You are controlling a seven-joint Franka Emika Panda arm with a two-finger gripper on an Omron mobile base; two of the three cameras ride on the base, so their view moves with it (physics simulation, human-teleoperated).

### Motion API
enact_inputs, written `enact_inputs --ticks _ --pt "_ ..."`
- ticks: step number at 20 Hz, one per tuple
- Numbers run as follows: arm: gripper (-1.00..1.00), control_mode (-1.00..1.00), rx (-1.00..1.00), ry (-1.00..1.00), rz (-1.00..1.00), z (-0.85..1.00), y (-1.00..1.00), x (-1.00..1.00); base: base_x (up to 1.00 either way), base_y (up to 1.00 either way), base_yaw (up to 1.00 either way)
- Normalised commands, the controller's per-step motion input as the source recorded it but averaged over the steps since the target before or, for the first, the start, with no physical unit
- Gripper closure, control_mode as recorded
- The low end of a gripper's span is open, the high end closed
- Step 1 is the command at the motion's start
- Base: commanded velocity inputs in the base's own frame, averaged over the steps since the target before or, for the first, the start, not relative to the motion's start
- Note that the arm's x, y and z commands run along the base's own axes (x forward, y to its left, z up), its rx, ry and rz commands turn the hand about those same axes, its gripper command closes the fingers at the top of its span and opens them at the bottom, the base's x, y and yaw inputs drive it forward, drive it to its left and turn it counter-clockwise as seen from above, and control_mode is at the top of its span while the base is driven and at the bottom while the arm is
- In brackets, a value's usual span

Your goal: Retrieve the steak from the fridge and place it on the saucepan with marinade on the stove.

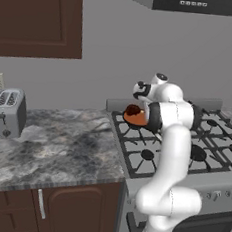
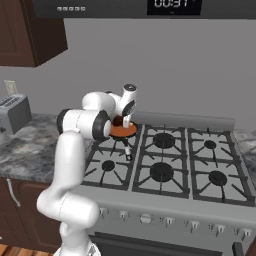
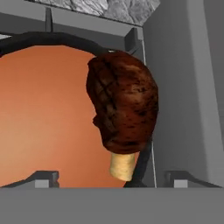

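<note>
1. The steak (image 3: 124, 105) lies in the saucepan (image 3: 26, 43), at the pan's rim on the side toward the stove's back-left corner. In the hand view its dark seared body overlaps the dark rim, and its tan end points down toward the bottom of that view.
2. The marinade (image 3: 43, 118) spreads as a flat orange disc under and beside the meat; most of it is uncovered.
3. The saucepan sits on the back-left burner of the stove (image 2: 200, 165), near the raised back ledge. Its thin handle reaches toward the front of the range.
4. The gripper (image 2: 126, 119) hangs directly over the pan, pointing down. In neither base view can I make out the fingers clearly, but the hand view shows both tips, standing wide apart. Nothing appears pinched between them; the meat looks to rest on the pan by itself.
5. Judged from this, the fetching and the placing look done. What seems left is to lift the hand clear, and perhaps to check that the steak, so near the rim, does not slide off.
6. Farther out, a toaster (image 1: 8, 111) stands on the stone counter (image 1: 59, 148) left of the range.
</note>
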Motion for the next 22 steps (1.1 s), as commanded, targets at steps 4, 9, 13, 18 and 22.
enact_inputs --ticks 4,9,13,18,22 --pt "-1.00 -1.00 0.00 -0.32 0.00 0.24 -0.38 -0.87 0.00 0.00 0.00" --pt "-1.00 -1.00 0.00 -0.52 0.00 0.60 -0.36 -0.94 0.00 0.00 0.00" --pt "-1.00 -1.00 0.00 -0.61 0.00 0.96 -0.22 -0.89 0.00 0.00 0.00" --pt "-1.00 -1.00 0.02 -0.43 0.00 0.83 -0.43 -0.82 0.00 0.00 0.00" --pt "-1.00 -1.00 0.03 -0.31 0.00 0.66 -0.47 -0.70 0.00 0.00 0.00"
